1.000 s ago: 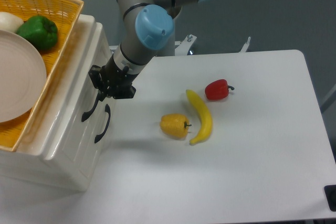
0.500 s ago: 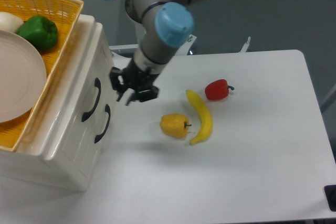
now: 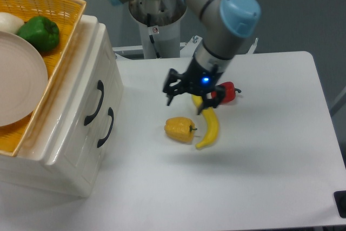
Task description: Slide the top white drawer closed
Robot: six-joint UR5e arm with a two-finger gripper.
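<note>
The top white drawer [image 3: 86,87] sits flush in the cabinet [image 3: 70,150] at the left of the desk [image 3: 259,177], its curved black handle just above the lower drawer's handle [image 3: 106,127]. The gripper [image 3: 186,94] hangs well apart from it, over the middle of the desk, fingers spread and holding nothing — it hides the upper end of the banana [image 3: 208,128] and part of the red pepper [image 3: 227,93]. A yellow pepper [image 3: 179,129] lies beside the banana. The wicker basket [image 3: 51,9] on the cabinet — with plate [image 3: 19,77] and green pepper [image 3: 39,32] — is cut off by the frame.
</note>
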